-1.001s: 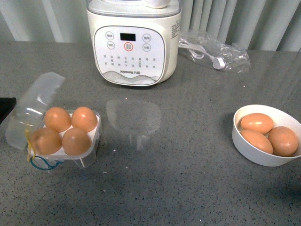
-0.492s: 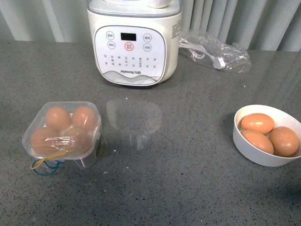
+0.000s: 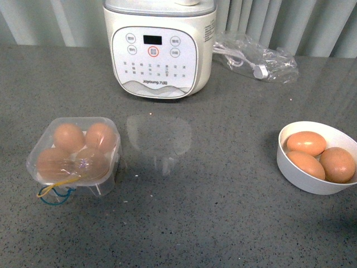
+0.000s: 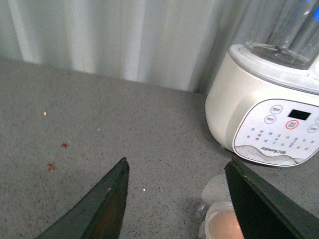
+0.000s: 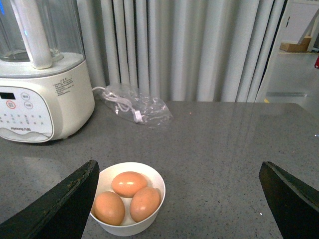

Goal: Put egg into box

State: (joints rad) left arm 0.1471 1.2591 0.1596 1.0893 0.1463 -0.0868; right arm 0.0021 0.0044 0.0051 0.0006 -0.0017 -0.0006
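Lid down on the small clear plastic four-cell egg carton [image 3: 74, 152]; all four cells filled.

Standing open a second ago, now folded flat over the carton, so packing looks finished, with the smooth orange-brown egg [image 3: 92, 162] seated in the near cell toward the middle. Yellow and blue rubber bands [image 3: 54, 191] loose at the carton's near corner, not yet around it. Left gripper [image 4: 174, 199] spread wide just beside the carton, pinching nothing; right gripper [image 5: 179, 199] likewise spread above the round white bowl [image 3: 290, 166] of three brown eggs. White cooker [image 3: 159, 47] and clear bag [image 3: 256, 60] well behind on the grey bench [image 3: 223, 218], nothing in the way.
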